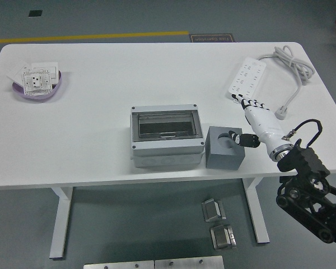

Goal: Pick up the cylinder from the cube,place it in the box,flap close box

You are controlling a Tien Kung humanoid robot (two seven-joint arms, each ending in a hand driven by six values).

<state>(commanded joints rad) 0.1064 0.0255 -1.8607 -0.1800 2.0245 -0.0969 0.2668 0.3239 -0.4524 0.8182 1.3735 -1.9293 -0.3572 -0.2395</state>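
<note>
Cylinder-holding grey cube (224, 148) sits just right of the grey plastic box (166, 136); the right white hand (256, 124) is open, its dark thumb (235, 138) above it.

bare counter (112, 73) left of and behind the box (167, 135), cube (224, 147) tight against the box's right side, power strip (247, 78) and cable (291, 67) crowding far right, bowl (38, 85) far left
</note>
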